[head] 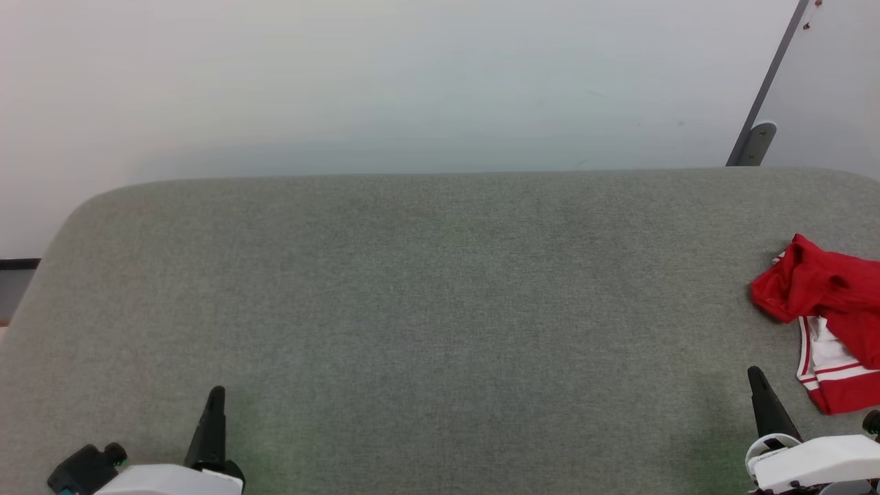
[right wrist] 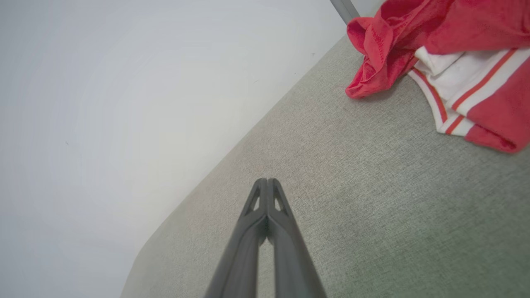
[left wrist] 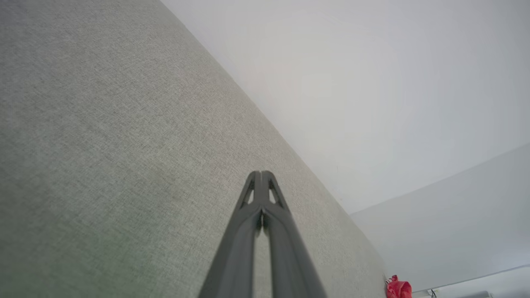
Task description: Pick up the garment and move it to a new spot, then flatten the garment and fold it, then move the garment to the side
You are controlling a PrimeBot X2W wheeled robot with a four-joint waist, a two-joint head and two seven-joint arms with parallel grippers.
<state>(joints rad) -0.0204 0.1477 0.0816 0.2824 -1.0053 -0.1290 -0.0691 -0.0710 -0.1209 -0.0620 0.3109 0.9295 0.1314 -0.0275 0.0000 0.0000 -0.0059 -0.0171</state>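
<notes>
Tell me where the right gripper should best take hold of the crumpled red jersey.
Probably the raised red bunch at the jersey's edge facing the table's middle: it stands off the grey surface, while the white striped part lies flat. The right gripper sits just short of it, so come from that open side and above, opening the shut jaws first.

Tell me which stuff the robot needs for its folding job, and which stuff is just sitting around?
For the job:
garment, crumpled, off to the right
right claw, shut, close to it
left claw, shut, far from it
grey table, the surface to fold on

Just there:
slanted grey post
white wall
</notes>
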